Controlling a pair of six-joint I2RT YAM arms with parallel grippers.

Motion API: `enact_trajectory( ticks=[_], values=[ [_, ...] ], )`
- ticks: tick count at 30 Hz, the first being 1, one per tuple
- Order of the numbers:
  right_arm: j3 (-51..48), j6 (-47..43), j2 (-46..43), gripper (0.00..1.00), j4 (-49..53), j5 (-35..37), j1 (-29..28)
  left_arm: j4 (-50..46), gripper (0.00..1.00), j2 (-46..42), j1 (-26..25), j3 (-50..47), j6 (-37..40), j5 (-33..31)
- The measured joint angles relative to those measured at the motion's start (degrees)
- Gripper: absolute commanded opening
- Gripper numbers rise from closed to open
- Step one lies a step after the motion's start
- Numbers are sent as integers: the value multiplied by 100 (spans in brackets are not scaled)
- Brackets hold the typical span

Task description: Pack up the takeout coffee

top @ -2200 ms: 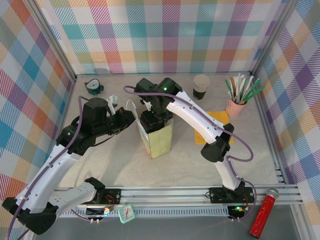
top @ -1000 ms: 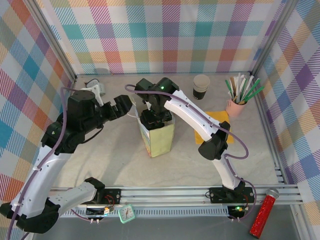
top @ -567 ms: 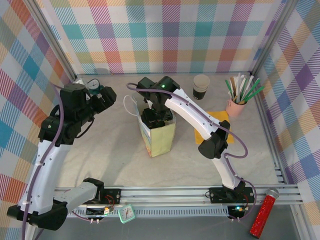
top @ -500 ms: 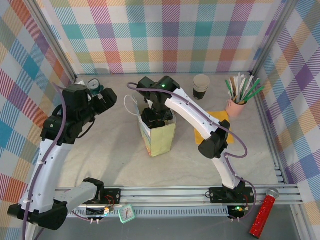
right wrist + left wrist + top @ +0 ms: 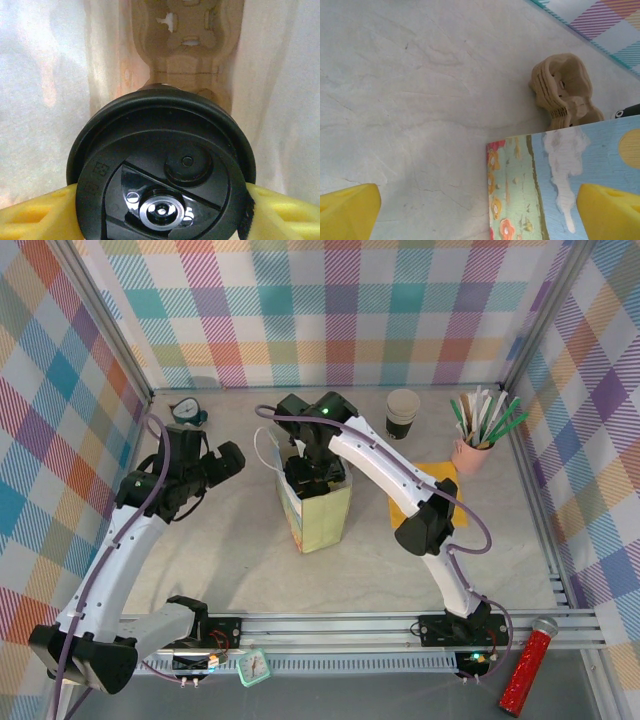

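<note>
yellow fingers point(image 5: 35, 212) of the right gripper point(image 5: 160, 212) clamp the takeout coffee cup with its glossy round black plastic lid point(image 5: 162, 150) inside the flower-printed paper bag point(image 5: 325, 520), above a brown pulp cup carrier point(image 5: 186, 40). the left gripper point(image 5: 480, 212) hangs spread wide and empty near the bag.

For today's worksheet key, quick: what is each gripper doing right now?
Left gripper: open, holding nothing.
Right gripper: closed on the takeout coffee.
</note>
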State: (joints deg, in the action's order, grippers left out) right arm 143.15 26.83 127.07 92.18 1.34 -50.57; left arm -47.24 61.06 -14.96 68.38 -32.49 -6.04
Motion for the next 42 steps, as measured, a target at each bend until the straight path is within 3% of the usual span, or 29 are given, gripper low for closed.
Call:
enact_trajectory(
  ticks=[42],
  values=[
    [-293, 37, 46, 71, 2, -52, -50, 131, 100, -48, 7, -33, -68, 348]
  ],
)
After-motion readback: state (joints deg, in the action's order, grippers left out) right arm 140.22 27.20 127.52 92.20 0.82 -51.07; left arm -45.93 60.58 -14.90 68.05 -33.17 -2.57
